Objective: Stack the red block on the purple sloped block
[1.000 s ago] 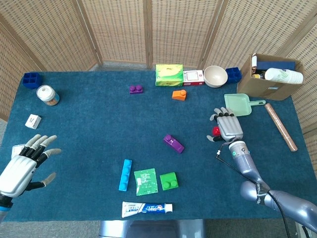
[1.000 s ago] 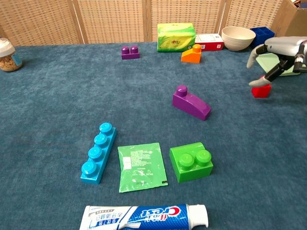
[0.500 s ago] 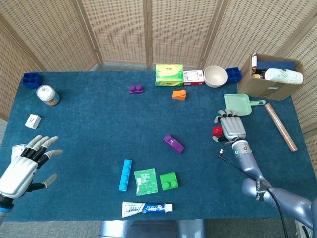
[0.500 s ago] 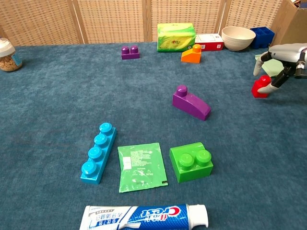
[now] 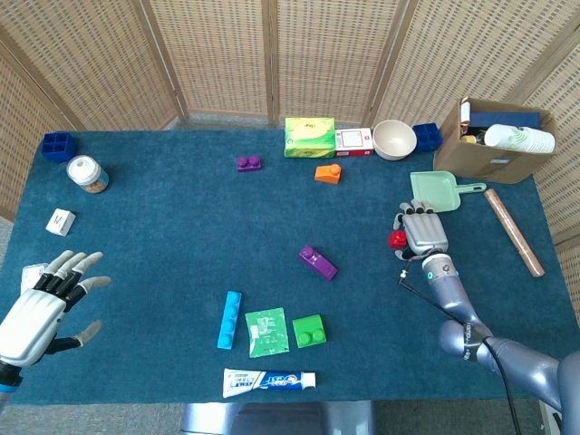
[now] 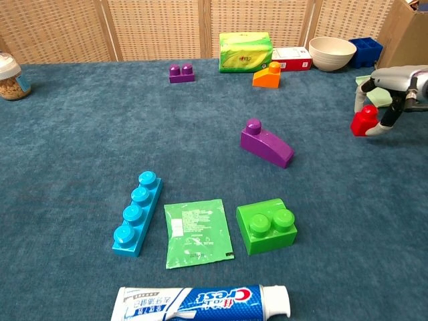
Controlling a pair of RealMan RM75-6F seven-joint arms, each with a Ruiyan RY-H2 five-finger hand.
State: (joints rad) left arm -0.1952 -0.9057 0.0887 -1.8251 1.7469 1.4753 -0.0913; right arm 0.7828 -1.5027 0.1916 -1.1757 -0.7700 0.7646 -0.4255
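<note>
The red block (image 5: 396,239) (image 6: 364,122) sits on the blue cloth at the right side of the table. My right hand (image 5: 424,232) (image 6: 396,85) reaches over it from the right. Its curled fingers (image 6: 376,129) close on the block from both sides, pinching it. The purple sloped block (image 5: 318,263) (image 6: 267,144) lies alone near the table's middle, well to the left of the red block, its single stud at the far left end. My left hand (image 5: 41,308) hovers at the near left edge, fingers spread and holding nothing; the chest view does not show it.
A green block (image 6: 266,229), a green packet (image 6: 198,233), a cyan long block (image 6: 137,212) and a toothpaste tube (image 6: 200,304) lie near the front. An orange block (image 6: 267,75), a small purple block (image 6: 181,72), a bowl (image 5: 394,139), a dustpan (image 5: 437,191) and a cardboard box (image 5: 494,145) stand further back.
My right hand has drawn slightly to the right and its fingers have curled in around the red block. The block has barely shifted. My left hand has hardly moved.
</note>
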